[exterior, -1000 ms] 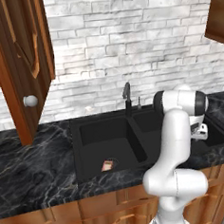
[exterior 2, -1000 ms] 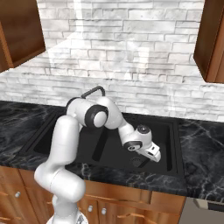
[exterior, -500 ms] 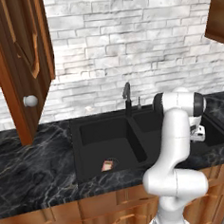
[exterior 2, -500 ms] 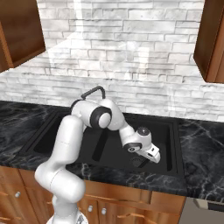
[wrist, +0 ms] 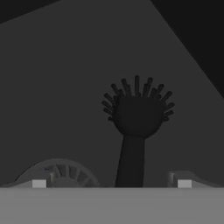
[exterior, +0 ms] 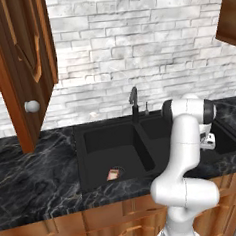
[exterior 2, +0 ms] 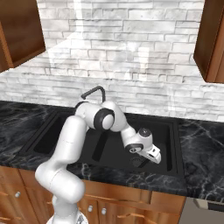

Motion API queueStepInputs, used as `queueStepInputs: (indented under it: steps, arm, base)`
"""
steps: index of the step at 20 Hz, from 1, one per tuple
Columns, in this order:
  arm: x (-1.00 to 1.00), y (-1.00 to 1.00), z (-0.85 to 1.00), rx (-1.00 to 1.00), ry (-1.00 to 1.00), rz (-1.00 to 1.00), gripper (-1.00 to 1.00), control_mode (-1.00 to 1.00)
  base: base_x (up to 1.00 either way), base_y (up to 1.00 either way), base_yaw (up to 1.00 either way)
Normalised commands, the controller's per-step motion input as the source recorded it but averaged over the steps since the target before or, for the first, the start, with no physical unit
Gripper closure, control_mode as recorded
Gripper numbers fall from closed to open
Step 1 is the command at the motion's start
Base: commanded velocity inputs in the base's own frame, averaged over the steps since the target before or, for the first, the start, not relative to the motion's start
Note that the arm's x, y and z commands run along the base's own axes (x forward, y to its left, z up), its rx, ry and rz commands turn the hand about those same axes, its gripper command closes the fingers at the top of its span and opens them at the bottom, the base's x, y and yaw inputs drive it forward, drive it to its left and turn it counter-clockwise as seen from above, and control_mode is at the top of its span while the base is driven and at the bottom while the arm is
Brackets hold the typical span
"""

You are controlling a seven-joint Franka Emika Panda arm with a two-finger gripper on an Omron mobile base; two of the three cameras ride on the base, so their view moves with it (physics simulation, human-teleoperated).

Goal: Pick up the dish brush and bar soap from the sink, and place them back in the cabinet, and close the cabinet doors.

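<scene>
Sink: black double-basin sink (exterior: 88,165) set in the black marble counter (exterior: 30,182), with a dark grey faucet (exterior: 133,99) rising at the back between the two basins.
Arm: white arm bent over the counter edge and reaching down into the right basin.
Pincer: the pincer (exterior 2: 154,154) hangs low inside the right basin, close above its round drain (exterior 2: 139,162); in the hand view the two tips (wrist: 39,183) stand wide apart at the bottom corners, clamped on nothing.
Dish brush: the dish brush (wrist: 135,131) lies flat on the basin floor in the hand view, its handle running up between the two tips and its bristled head at the far end; the tips flank the handle without touching it.
Drain in hand view: a round ribbed drain (wrist: 59,173) sits just beside the handle, near the left-hand tip.
Bar soap: the bar soap (exterior: 113,174), pinkish-red with a pale edge, lies on the floor of the left basin by its drain, well apart from the pincer.
Cabinet doors: one tall reddish-brown cabinet door (exterior: 21,72) with a round silver knob (exterior: 32,106) stands swung open at upper left in the left base view; another wall cabinet (exterior 2: 209,41) shows at upper right in the right base view.
Wall: pale brick backsplash (exterior: 134,43) behind the sink.
</scene>
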Motion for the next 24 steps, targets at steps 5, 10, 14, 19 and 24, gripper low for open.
queueStepInputs:
  steps: [5,10,14,19,24]
  arm:
    - [0.05,-0.05,-0.15,0.0,0.0,0.0,-1.0,-1.0]
    - [0.07,0.0,-0.2,0.0,0.0,0.0,-1.0,-1.0]
    - [0.04,0.0,-0.23,0.0,0.0,0.0,-1.0,-1.0]
    - [0.0,0.0,0.0,0.0,0.01,0.0,1.0,-1.0]
    - [0.0,0.0,0.0,0.0,0.0,0.0,1.0,-1.0]
  base:
    - [0.0,0.0,0.0]
    - [0.0,0.0,0.0]
    - [0.0,0.0,0.0]
    - [0.0,0.0,0.0]
    - [0.0,0.0,0.0]
